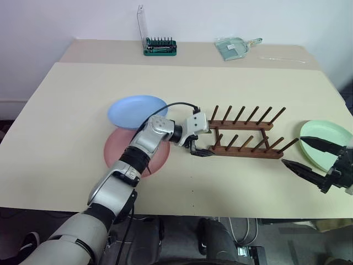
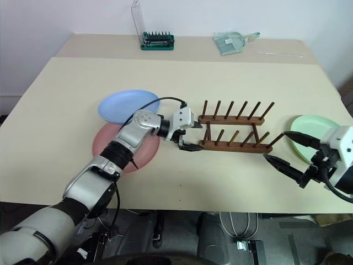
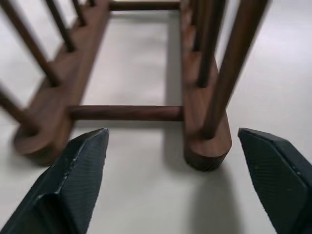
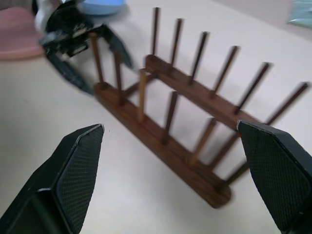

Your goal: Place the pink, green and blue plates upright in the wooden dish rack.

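rack [image 1: 241, 134]: empty, mid-counter | left claw [image 1: 199, 143]: wide open at rack's left end | right claw [image 1: 310, 157]: wide open, right of rack, over green plate [image 1: 325, 143] | pink plate [image 1: 118, 152], blue plate [image 1: 135, 110]: flat, left of rack

Head stereo pair: high, looking forward and down over the table [image 1: 66, 138]; both eyes share the whole tabletop, the right eye's scene sitting slightly leftward in frame.
Left wrist camera: very close, low, sighting along the wooden dish rack [image 3: 195, 97] from its end.
Right wrist camera: near, oblique, rack mid-frame, left gripper [image 4: 78, 48] upper left.
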Action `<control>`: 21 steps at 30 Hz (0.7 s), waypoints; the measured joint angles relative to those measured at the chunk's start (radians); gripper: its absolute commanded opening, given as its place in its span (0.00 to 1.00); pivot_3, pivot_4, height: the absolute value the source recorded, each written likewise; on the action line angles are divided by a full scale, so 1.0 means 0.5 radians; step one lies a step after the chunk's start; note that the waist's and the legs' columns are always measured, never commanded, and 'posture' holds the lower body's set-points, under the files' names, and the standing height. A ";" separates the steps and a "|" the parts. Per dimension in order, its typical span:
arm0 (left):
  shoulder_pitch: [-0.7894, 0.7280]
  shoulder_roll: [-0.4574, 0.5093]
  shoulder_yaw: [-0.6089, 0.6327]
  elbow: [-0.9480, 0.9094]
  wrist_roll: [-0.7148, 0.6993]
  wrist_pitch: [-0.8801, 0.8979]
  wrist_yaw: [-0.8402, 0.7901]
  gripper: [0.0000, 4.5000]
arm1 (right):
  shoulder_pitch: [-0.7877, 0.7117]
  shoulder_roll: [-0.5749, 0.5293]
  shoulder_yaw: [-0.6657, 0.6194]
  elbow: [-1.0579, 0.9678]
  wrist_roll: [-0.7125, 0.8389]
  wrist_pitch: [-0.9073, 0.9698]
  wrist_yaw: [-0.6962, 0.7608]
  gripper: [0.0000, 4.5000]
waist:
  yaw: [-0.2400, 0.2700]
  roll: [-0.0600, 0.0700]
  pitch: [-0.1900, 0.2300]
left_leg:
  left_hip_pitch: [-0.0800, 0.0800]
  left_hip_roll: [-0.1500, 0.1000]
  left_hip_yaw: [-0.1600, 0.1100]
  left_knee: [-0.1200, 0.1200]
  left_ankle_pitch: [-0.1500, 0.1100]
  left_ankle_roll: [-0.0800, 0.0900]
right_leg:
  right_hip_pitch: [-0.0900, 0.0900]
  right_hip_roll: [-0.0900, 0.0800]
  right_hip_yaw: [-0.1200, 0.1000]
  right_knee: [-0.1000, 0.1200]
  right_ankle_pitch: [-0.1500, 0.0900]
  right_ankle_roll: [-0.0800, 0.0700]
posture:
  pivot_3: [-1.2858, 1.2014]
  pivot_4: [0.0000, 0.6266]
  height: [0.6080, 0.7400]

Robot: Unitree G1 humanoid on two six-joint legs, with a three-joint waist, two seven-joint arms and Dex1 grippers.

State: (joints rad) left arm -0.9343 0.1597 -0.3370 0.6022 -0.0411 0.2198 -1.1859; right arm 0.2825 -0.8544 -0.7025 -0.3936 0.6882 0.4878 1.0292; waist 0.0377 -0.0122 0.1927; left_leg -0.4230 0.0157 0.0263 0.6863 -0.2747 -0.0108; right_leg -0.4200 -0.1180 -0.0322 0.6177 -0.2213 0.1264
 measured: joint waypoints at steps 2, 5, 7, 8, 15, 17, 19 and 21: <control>0.000 0.070 0.052 -0.236 -0.098 0.226 -0.044 0.88 | -0.025 0.001 0.023 -0.001 0.086 0.068 0.011 0.88 | -0.001 0.000 0.000 | 0.000 0.000 -0.001 0.000 0.000 0.000 | 0.000 0.000 0.000 0.000 0.000 0.000 | 0.52 0.24 0.88; 0.005 0.139 0.152 -0.581 -0.269 0.542 -0.069 0.61 | -0.060 0.000 0.078 0.000 0.149 0.125 0.031 0.59 | 0.000 0.001 0.000 | 0.001 0.000 -0.001 0.000 0.000 0.000 | 0.000 0.000 0.000 0.001 0.000 0.000 | 0.52 0.24 0.88; 0.028 0.179 0.191 -0.780 -0.363 0.681 -0.070 0.40 | -0.084 -0.003 0.129 0.003 0.158 0.137 0.040 0.38 | 0.000 0.001 0.000 | 0.001 0.000 -0.001 0.000 0.000 0.000 | 0.000 0.000 0.000 0.001 0.000 0.000 | 0.52 0.24 0.88; 0.055 0.204 0.193 -0.874 -0.406 0.720 -0.087 0.30 | -0.088 -0.008 0.157 0.006 0.153 0.137 0.048 0.28 | -0.002 0.001 0.000 | 0.001 0.000 -0.001 0.000 0.000 0.000 | 0.000 0.000 0.000 0.002 0.000 0.000 | 0.52 0.24 0.88; 0.209 0.339 0.051 -1.222 -0.659 0.995 -0.235 0.01 | -0.050 -0.153 0.493 0.158 -0.309 -0.049 0.058 0.00 | 0.002 0.001 -0.001 | 0.008 -0.001 0.000 0.001 0.000 -0.001 | 0.008 0.000 0.000 0.002 0.000 0.000 | 0.52 0.24 0.88; 0.249 0.266 -0.120 -1.135 -0.526 0.861 -0.169 0.01 | -0.121 -0.155 0.596 0.219 -0.424 -0.101 0.018 0.00 | 0.004 0.001 -0.001 | 0.012 -0.001 0.000 0.001 0.000 0.000 | 0.013 0.000 0.000 -0.001 -0.001 -0.001 | 0.52 0.24 0.88; 0.293 0.169 -0.284 -1.039 -0.411 0.740 -0.105 0.01 | -0.173 -0.172 0.697 0.233 -0.553 -0.170 -0.019 0.00 | 0.003 0.001 -0.001 | 0.012 -0.001 0.000 0.001 0.000 0.000 | 0.013 0.000 0.000 -0.002 -0.003 -0.004 | 0.52 0.24 0.88; 0.297 0.129 -0.395 -0.994 -0.324 0.659 -0.061 0.01 | -0.191 -0.182 0.762 0.261 -0.658 -0.233 -0.046 0.00 | 0.001 0.001 0.000 | 0.012 0.000 -0.001 0.001 0.000 0.000 | 0.012 0.001 0.000 -0.002 -0.003 -0.005 | 0.52 0.24 0.88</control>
State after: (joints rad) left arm -0.7858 0.2242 -0.5343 0.1051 -0.2032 0.5495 -1.2162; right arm 0.1870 -0.9454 -0.3215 -0.2632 0.3591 0.3714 1.0063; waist 0.0381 -0.0118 0.1924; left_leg -0.4168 0.0156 0.0261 0.6867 -0.2747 -0.0109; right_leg -0.4137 -0.1176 -0.0321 0.6169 -0.2228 0.1242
